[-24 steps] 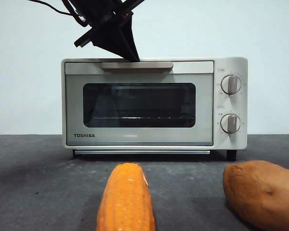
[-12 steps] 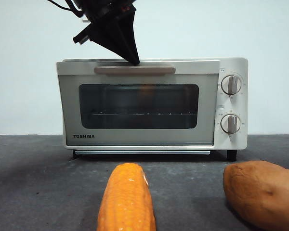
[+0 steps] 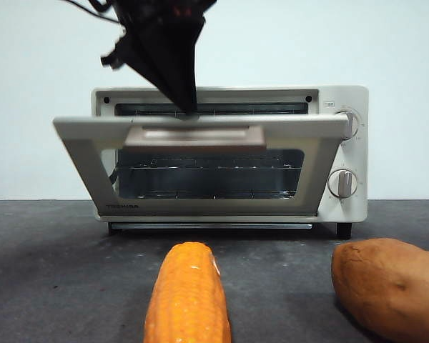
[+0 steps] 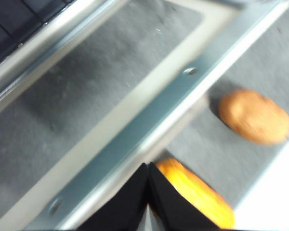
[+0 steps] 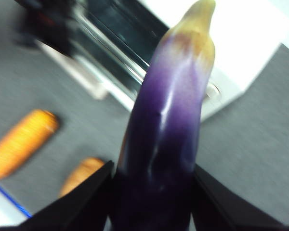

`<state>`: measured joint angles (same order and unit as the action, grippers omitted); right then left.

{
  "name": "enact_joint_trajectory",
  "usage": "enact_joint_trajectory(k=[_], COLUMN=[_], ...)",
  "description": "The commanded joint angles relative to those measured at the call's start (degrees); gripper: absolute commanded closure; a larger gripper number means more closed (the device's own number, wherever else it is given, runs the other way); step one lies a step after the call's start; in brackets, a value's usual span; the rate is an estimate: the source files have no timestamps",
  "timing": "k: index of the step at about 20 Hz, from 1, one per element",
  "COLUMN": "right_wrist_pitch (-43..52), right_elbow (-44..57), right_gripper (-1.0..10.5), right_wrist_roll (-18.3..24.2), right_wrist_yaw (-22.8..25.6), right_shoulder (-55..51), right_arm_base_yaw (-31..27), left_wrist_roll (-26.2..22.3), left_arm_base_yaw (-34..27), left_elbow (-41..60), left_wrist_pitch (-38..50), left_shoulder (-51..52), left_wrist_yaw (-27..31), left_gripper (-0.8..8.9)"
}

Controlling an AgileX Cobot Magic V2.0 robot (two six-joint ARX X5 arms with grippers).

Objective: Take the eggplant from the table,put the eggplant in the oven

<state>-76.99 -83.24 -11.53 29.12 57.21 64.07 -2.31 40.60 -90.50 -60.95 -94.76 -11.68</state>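
dark grey table carries the cream oven, its glass door tilted partway down with the wire rack showing behind. next the left gripper, jaws pressed together, tip at the door's beige handle. a sweet potato and corn cob lie in front. the right gripper clamps the purple eggplant aloft.

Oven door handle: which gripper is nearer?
Left. The left gripper sits right at the oven door handle, fingers together. The right gripper holds the eggplant away from the door.
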Motion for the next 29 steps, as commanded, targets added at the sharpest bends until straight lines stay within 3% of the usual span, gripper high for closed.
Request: enact_joint_trajectory(k=[1,4,6,10,13,16,18,21,27,29], right_wrist_pitch=[-4.24,-3.5,-0.04,6.62,10.86,14.64,17.27,21.24,32.89,38.38], right_elbow=[1.05,2.36,2.38,2.54,2.58,2.58,2.58,2.58,2.58,2.58], right_gripper=[7.7,7.7,7.7,7.7,7.7,7.7,7.7,7.7,7.7,7.7], right_wrist_roll=[-0.94,-0.94,-0.83,5.25,9.53,13.38,16.94,23.47,40.33,43.1], right_wrist_yaw=[2.82,4.07,3.69,0.02,-3.04,-9.4,-10.84,-10.97,-10.6,-9.62], right_shoulder=[0.37,0.37,0.39,1.33,3.39,7.15,10.88,17.29,31.32,35.71], right_arm_base_yaw=[0.63,0.61,0.63,0.61,0.63,0.63,0.61,0.09,-4.85,-7.04], left_wrist_roll=[-0.94,-1.11,-0.57,2.43,4.85,8.17,9.92,11.41,14.03,13.94], left_arm_base_yaw=[1.03,1.2,1.14,-0.46,-4.37,-9.18,-11.76,-15.82,-25.53,-28.17], left_elbow=[-1.92,-1.9,-1.81,3.04,11.65,22.58,29.62,38.23,48.43,49.37], left_wrist_pitch=[-1.4,-2.97,-2.45,1.46,6.82,14.45,18.67,22.73,29.83,30.47], left_shoulder=[4.31,9.6,12.46,19.41,26.23,34.4,38.95,43.36,44.7,44.68], left_wrist_yaw=[0.81,2.05,6.97,17.22,19.04,19.02,18.99,17.64,7.26,6.14], left_gripper=[8.07,8.07,8.07,8.07,8.07,8.08,8.08,8.08,8.08,8.08])
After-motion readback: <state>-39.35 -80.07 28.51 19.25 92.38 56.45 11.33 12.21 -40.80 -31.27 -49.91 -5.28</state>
